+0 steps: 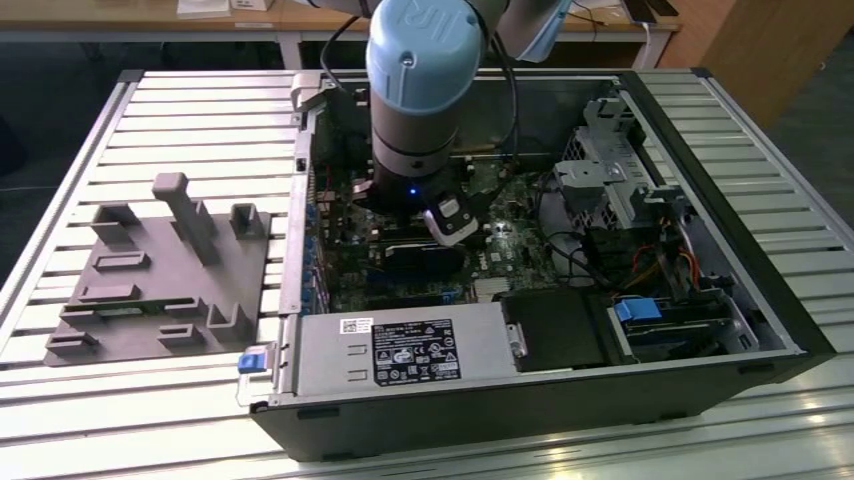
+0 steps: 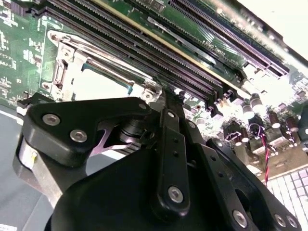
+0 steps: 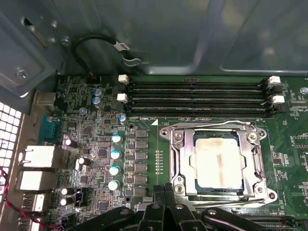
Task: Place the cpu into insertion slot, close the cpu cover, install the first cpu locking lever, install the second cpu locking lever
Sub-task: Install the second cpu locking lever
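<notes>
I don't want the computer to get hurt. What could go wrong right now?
The gripper hangs very close to the cpu cover, so a small slip might scrape the green board or the capacitors beside it. The cpu already sits in the socket; a hard push could perhaps harm it.

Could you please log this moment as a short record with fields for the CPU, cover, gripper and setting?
cpu: seated in the insertion slot, pale top showing
cpu cover: silver frame lying flat around the chip
gripper: black linkage just beside the socket's edge
setting: open computer case on a slatted table
</notes>
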`<state>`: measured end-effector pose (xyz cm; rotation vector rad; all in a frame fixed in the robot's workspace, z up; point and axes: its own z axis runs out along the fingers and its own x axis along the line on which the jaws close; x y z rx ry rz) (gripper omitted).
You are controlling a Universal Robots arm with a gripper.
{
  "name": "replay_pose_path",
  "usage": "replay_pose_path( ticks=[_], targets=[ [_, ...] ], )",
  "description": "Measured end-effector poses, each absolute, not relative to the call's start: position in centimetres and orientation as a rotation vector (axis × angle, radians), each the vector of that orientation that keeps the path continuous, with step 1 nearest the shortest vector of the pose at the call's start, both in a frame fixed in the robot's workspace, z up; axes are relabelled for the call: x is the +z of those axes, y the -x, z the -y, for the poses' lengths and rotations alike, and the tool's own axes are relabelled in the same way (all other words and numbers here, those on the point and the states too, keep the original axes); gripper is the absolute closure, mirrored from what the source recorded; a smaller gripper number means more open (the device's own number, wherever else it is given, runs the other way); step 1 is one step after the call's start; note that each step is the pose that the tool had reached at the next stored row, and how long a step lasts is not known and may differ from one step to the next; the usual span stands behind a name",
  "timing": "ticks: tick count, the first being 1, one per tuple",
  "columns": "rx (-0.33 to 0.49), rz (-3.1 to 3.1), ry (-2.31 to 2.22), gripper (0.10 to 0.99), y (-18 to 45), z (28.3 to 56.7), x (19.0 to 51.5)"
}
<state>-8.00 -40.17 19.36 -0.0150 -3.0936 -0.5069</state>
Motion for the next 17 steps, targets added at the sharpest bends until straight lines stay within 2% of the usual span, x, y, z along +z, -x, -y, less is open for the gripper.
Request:
replay_pose_path(
  ticks=[17],
  targets=[
    [-0.507,3.094,0.016,0.98,8.0,40.1,21.5]
  ],
)
